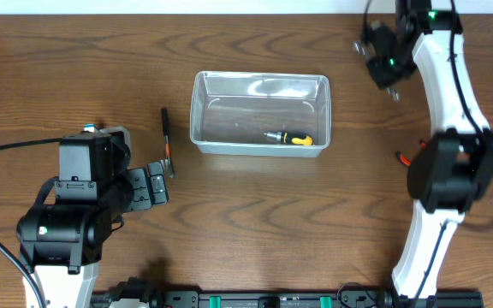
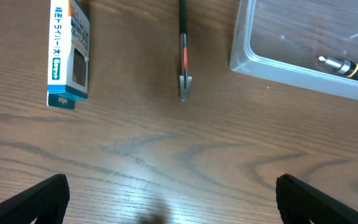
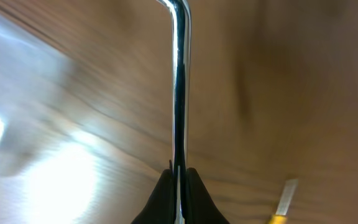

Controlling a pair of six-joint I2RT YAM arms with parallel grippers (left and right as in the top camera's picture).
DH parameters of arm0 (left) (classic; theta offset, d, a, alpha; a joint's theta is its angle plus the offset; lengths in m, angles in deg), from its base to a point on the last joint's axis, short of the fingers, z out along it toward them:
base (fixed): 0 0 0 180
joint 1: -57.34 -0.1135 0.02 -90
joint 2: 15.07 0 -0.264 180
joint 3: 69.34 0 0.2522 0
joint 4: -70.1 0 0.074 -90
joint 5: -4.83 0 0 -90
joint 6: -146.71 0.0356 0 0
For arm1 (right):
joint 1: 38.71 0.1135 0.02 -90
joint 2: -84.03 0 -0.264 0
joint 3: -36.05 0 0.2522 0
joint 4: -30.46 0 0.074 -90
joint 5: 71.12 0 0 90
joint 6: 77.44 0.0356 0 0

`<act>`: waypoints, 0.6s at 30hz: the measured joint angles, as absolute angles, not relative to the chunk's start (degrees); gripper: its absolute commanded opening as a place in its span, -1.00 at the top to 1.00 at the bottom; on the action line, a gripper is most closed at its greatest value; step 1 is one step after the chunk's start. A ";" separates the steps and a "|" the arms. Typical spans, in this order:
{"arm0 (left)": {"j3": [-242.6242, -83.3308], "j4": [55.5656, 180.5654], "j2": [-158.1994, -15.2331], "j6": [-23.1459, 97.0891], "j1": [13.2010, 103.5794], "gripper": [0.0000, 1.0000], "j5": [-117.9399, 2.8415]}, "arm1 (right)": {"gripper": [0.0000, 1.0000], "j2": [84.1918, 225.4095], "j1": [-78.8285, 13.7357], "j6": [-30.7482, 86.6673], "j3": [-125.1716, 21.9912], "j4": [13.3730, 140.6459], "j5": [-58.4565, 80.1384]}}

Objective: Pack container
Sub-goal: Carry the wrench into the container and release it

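The wood-grain bench (image 1: pixel 255 231) carries everything. The container (image 1: pixel 198 111) sits mid-bench toward the far edge, with a small yellow-and-black driver (image 1: pixel 288 138) lying inside by its near wall. The right claw (image 3: pixel 179 177), up near the far right corner and well apart from the container, is clamped on a bent chrome rod (image 3: pixel 179 93), probably a hex key. The left claw (image 1: pixel 159 183) hangs toward the near left corner, spread wide and empty, near a slim black-and-red tool (image 1: pixel 168 141) and a blue-and-white box (image 2: pixel 70 53). The step in hand looks like carrying the rod over; next it must clear the rim, come down lengthwise, and be released.
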State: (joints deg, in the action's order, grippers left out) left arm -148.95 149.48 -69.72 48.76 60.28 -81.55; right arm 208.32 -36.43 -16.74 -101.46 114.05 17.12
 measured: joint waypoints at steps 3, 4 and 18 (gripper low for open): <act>-148.95 149.48 -69.72 48.76 60.28 -0.96 -81.55 | 0.98 201.45 -30.11 -18.60 -103.21 113.96 16.95; -148.95 149.46 -69.72 48.76 60.28 -0.96 -81.55 | 0.99 200.23 -28.10 -19.34 -103.60 114.02 16.91; -148.95 149.46 -69.72 48.79 60.28 -0.96 -81.57 | 0.97 212.03 -11.09 -38.20 -98.09 116.17 13.45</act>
